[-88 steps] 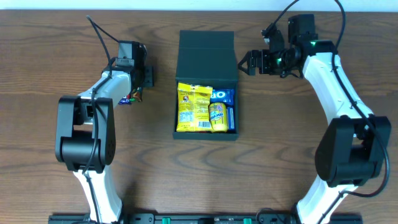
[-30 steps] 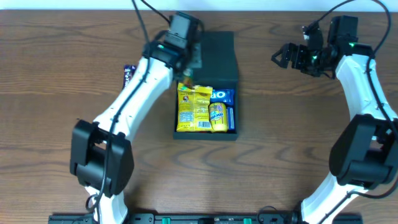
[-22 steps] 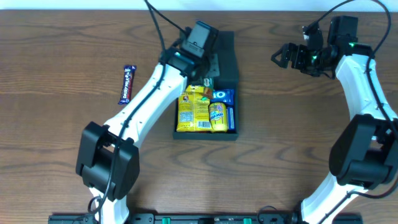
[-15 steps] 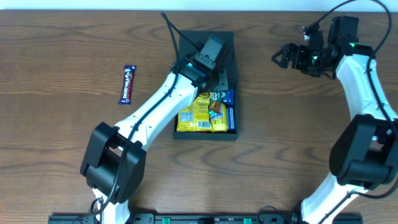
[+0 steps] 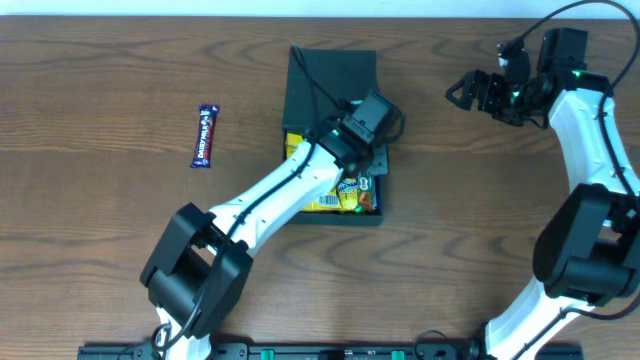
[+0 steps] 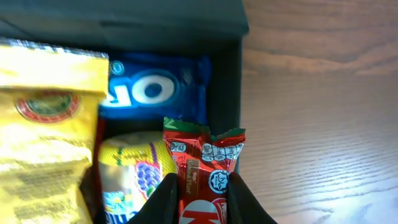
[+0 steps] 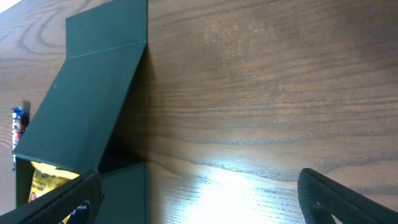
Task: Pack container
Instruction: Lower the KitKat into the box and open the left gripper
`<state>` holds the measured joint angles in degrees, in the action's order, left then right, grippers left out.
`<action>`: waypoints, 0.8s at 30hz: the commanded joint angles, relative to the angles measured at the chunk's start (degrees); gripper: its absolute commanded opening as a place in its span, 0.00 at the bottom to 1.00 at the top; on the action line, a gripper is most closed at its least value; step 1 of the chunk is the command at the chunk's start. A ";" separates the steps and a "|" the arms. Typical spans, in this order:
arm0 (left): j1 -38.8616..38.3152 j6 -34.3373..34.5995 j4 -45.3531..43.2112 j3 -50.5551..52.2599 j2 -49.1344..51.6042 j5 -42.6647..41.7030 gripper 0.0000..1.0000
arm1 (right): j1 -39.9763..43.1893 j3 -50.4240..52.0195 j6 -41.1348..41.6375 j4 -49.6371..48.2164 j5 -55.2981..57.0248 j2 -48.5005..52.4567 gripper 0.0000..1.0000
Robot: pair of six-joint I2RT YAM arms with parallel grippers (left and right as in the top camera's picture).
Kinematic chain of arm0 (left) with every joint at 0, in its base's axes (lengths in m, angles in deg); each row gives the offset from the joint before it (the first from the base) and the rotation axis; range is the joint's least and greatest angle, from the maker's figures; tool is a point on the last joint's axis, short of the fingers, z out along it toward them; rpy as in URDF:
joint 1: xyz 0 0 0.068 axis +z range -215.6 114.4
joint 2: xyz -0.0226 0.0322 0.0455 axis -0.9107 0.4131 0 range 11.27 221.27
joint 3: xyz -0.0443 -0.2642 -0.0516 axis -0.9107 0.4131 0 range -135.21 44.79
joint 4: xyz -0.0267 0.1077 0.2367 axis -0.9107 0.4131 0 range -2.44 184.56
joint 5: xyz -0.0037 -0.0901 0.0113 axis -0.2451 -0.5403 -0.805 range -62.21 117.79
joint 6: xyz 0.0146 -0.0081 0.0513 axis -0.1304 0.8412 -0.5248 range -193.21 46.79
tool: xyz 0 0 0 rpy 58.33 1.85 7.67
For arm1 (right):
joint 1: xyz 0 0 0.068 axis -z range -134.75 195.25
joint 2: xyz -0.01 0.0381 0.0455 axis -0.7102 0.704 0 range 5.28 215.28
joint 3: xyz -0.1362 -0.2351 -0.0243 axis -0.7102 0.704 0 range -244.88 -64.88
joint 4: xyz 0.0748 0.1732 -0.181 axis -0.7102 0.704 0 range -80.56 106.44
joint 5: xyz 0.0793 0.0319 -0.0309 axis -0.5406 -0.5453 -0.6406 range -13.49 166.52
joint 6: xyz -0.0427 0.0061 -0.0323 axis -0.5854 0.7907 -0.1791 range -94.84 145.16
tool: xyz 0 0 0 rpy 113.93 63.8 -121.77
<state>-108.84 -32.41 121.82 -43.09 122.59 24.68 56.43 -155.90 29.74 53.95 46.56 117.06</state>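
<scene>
Left end effector [image 6: 202,186] pinching red bar [image 6: 200,146] — over green container [image 6: 155,18], beside blue Oreo pack [image 6: 155,90]

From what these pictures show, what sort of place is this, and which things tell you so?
Likely a robotics lab bench: a left gripper holding a red snack bar and a right gripper, on arms at a wooden table, with a dark green container of snack packets.
</scene>
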 commanded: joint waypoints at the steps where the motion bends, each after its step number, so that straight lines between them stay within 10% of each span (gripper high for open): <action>1: -1.09 2.97 -0.02 0.68 0.68 2.49 0.06 | 0.81 -0.81 0.46 0.07 -0.28 -1.46 0.99; 24: -1.46 2.93 -4.94 1.40 2.56 9.68 0.06 | 0.81 -0.81 0.48 0.24 -0.31 -1.46 0.99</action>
<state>-110.29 -29.68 117.25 -42.04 123.32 32.81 56.43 -155.90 29.74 54.17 46.56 117.06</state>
